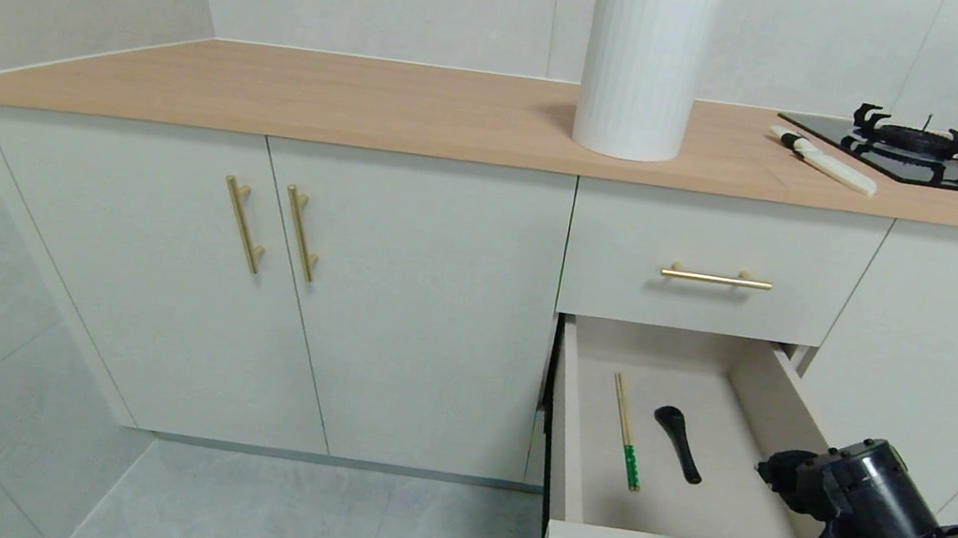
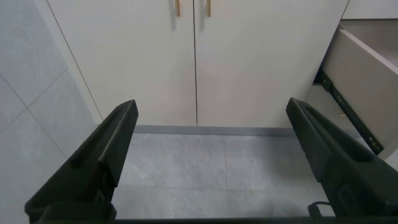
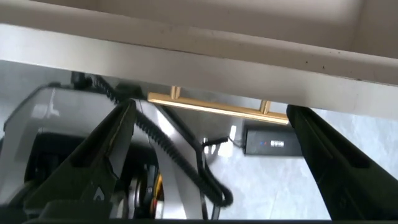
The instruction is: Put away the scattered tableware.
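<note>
The right gripper [image 3: 211, 111], fingers apart, faces the handle [image 3: 217, 108] of the open drawer [image 1: 570, 435]; the left gripper [image 2: 211, 106] hangs spread too. Chopsticks [image 1: 626, 432] and spoon [image 1: 679, 443] lie inside. A knife [image 1: 823, 159] lies on the counter [image 1: 371, 101], but shutting the drawer likely comes next.

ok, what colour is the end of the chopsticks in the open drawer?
The chopsticks are green at the near end, plain light wood along the rest. Head view shows it best.
</note>
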Tool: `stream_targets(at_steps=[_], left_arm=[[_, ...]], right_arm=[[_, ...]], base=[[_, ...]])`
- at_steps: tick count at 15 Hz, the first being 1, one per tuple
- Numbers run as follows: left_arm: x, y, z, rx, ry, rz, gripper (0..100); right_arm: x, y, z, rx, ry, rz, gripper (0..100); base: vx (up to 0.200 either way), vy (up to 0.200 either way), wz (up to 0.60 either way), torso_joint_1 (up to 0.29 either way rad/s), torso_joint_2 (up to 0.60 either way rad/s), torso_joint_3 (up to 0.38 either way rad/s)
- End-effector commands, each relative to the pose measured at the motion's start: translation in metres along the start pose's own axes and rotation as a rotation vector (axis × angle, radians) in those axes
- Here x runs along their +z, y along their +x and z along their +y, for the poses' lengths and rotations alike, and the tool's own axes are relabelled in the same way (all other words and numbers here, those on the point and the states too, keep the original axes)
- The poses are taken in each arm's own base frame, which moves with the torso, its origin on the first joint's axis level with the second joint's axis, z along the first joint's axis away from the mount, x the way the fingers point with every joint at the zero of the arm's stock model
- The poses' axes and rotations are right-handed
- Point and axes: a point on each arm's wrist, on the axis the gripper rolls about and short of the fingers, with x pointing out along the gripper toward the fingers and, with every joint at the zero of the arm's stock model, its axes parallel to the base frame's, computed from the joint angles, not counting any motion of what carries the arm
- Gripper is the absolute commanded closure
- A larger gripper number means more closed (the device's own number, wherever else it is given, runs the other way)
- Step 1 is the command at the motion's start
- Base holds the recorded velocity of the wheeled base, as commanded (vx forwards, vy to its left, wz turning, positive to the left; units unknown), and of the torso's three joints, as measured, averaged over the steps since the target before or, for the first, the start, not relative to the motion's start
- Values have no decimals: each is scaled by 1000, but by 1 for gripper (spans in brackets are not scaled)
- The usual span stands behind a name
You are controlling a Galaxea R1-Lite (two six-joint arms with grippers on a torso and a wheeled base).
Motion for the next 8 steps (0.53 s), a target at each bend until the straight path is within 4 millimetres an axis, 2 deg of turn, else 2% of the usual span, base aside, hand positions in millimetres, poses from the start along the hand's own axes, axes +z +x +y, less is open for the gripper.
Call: stream_targets(at_steps=[1, 8], left_arm=[[0, 0, 0, 1, 0, 0, 0], [0, 0, 0, 1, 0, -1, 0]], right_arm=[[3, 3, 1, -17, 3, -16, 0], [24, 18, 7, -39, 16, -35, 0]], base=[[0, 0, 0, 0, 0, 0], [0, 0, 0, 0, 0, 0]])
